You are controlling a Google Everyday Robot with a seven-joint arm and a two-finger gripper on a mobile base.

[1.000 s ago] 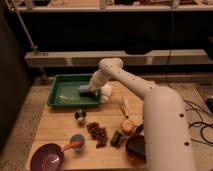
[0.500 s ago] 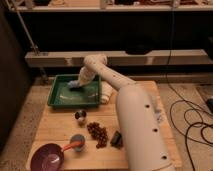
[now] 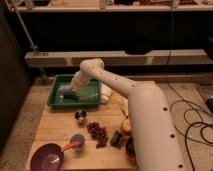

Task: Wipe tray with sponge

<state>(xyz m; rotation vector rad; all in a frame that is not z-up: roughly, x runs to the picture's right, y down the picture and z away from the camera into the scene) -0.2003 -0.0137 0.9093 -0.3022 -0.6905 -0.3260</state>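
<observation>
Left of centre in the frame, the claw (image 3: 70, 90) is down inside the green tray (image 3: 55, 100) on the desk (image 3: 55, 130), pressing the sponge (image 3: 65, 92); its grip I cannot tell.

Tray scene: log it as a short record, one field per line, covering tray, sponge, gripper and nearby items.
tray: green tray at the table's far left corner
sponge: pale sponge inside the tray, left of centre
gripper: gripper reaches down into the tray at the sponge, grip cannot be told
white towel: white towel against the tray's right side
bowl: purple bowl at the near left edge
metal cup: small metal cup just in front of the tray
brown pieces: brown cluster mid-table
</observation>
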